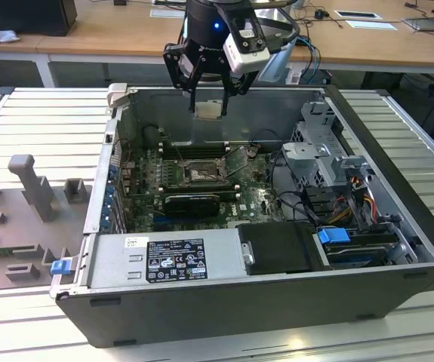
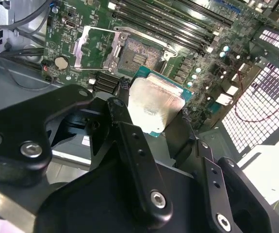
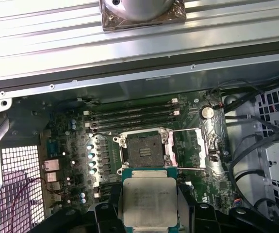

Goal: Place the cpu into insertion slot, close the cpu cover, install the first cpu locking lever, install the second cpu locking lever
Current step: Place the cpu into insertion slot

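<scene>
One downward-pointing end effector (image 1: 209,107) clamps the cpu (image 3: 150,201) above the case (image 1: 277,302).

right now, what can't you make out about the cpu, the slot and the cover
- cpu: underside faces away in both wrist views; one edge cut off in the first wrist view.
- gripper: its contact with the cpu, hidden by its own black links in the second wrist view.
- insertion slot: pins too small in the exterior view.
- cpu cover: levers too thin to tell from its frame, first wrist view.
</scene>
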Robot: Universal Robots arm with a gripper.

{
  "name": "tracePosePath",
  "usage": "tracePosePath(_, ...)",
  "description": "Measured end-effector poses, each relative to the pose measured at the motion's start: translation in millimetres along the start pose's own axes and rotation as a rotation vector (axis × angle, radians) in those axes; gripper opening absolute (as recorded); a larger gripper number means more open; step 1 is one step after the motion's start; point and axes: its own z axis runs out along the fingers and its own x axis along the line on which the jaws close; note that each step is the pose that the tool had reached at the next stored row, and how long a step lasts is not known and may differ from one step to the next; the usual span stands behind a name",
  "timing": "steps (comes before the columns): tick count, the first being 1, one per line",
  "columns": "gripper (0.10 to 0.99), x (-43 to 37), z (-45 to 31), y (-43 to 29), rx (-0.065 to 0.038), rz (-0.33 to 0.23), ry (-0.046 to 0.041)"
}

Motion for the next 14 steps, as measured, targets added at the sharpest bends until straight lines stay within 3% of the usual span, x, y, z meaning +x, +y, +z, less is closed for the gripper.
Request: tracePosePath(14,0.537,0.0,0.0,0.0,-0.002,0.066,-0.0058)
